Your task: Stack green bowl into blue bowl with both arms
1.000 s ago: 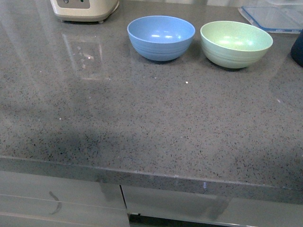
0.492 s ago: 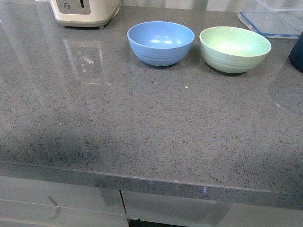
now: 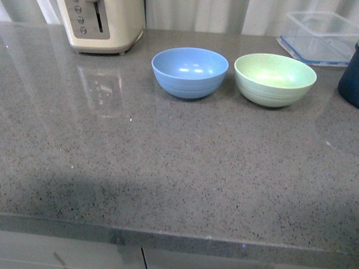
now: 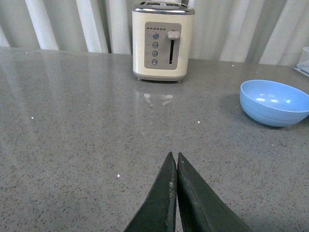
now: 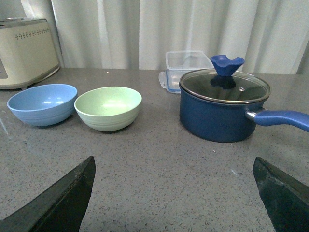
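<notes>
Pale mint-green plastic is being shown by the green bowl [image 3: 275, 79], which is sitting upright and empty on the grey speckled countertop [image 3: 168, 179], toward the far side and right of centre in the front view. Just beside it on its left, across a narrow gap, the blue bowl [image 3: 189, 72] is also being kept upright and empty, mouth up, so that the green one can be lowered straight into it. Neither bowl is being touched or held. The left gripper [image 4: 174, 159] is being carried low over bare counter with its jaws pressed together, the blue bowl well ahead of it. The right gripper [image 5: 174, 164] is being held with its jaws spread wide and both bowls ahead, presumably readied for the green bowl's rim. Further out, a cream toaster [image 3: 101, 25] is standing behind and left of the blue bowl, while a navy lidded pot [image 5: 222, 108] and a clear container [image 3: 320, 33] are standing past the green bowl's right — where a wide swing could be obstructed.
</notes>
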You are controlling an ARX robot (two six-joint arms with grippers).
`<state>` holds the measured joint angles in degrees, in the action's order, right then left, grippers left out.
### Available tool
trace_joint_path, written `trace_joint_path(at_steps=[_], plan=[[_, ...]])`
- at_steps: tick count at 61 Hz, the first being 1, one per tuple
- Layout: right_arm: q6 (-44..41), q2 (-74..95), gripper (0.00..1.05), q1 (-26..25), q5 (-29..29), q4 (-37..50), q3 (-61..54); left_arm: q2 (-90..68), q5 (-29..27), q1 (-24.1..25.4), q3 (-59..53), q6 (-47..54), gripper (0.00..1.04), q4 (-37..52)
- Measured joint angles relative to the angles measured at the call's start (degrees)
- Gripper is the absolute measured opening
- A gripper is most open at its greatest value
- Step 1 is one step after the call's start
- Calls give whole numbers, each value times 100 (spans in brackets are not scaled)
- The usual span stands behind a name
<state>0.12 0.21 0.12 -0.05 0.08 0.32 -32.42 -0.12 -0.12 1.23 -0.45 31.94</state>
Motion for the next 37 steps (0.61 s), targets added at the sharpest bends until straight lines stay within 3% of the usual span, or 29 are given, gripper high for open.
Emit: trace_joint_path(at_steps=[37], plan=[[0, 0, 95, 0, 0, 0, 0, 1716, 0, 0, -2, 0, 4, -1646]])
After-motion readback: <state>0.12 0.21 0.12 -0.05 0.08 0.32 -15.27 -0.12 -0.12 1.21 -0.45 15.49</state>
